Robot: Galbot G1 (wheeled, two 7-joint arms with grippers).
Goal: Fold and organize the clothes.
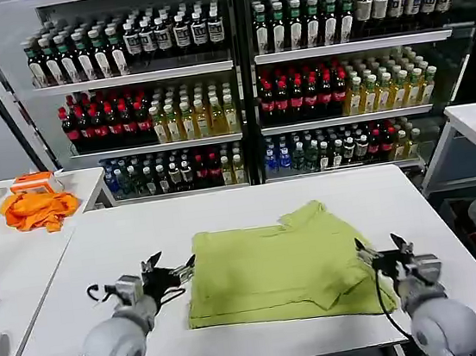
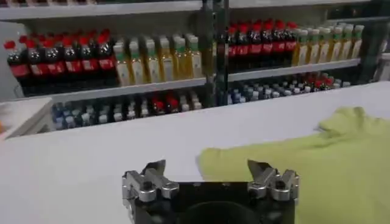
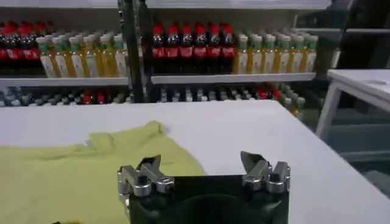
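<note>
1. The T-shirt [image 1: 275, 265] lies partly folded on the white table [image 1: 99, 247], nearer the front edge than the back, slightly toward the right edge; one sleeve or corner sticks up toward the back.
2. It looks like light, soft cotton: it will sag and crease when lifted, and a single layer may slide off the layers beneath. The thicker folded edges and corners are likely the surest places to pinch.
3. The left gripper [image 1: 172, 267] hovers at the shirt's left edge with its fingers spread apart and nothing between them; in the left wrist view the cloth's corner [image 2: 210, 159] sits just ahead of the jaws.
4. The right gripper [image 1: 384, 253] sits at the shirt's front right corner, likewise spread and empty.
5. An orange cloth [image 1: 38, 208] lies on a neighbouring table [image 1: 4, 250] at the left, well apart, and is not part of the job.
6. Shelves of bottles [image 1: 235, 83] stand behind the back edge. Nothing lies between either gripper and the shirt.
</note>
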